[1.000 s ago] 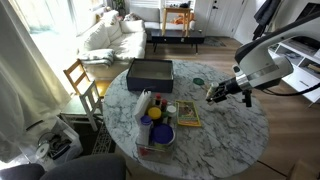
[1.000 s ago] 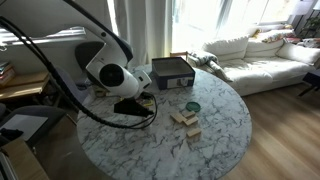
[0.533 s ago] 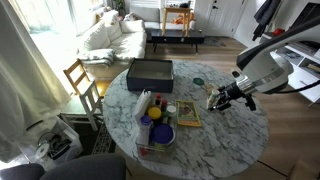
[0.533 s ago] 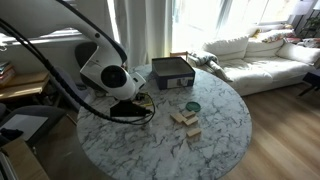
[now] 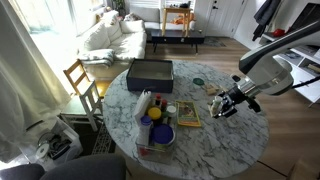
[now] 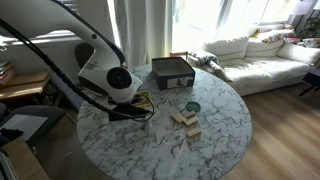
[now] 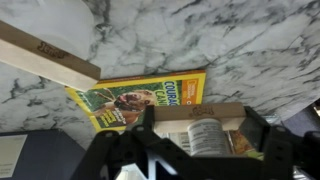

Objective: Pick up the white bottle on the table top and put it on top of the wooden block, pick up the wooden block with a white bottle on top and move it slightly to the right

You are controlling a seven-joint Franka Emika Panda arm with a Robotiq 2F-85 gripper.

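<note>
The gripper (image 5: pixel 222 105) hangs low over the table top (image 5: pixel 240 140), just beside the yellow magazine (image 5: pixel 187 113), on the side of it where the arm comes in. In the wrist view the two jaws stand wide apart, but they are not empty. The wooden block (image 7: pixel 200 111) fills the whole gap between them, so I judge the hand is clamped on the block at its two ends.

The white bottle (image 7: pixel 206 137) sits on that block, near its middle and inside the hand. Whether it stands quite straight I cannot tell; it is small and partly in shadow there. The block is already lifted off the marble.

The relation that matters now is simple: the task's things are not away from the hand, they are in it. The long axis of the block runs from jaw to jaw, roughly along the nearer edge of the magazine and close to it. A long wooden slat (image 7: pixel 45 55) lies on the other side of the magazine, well apart from the hand.

I think the stacking is done and only the small shift to the right is left. That shift should run along the magazine's edge, not toward it, and the hand should stay level, because the bottle is only resting on the block and could tip.
</note>
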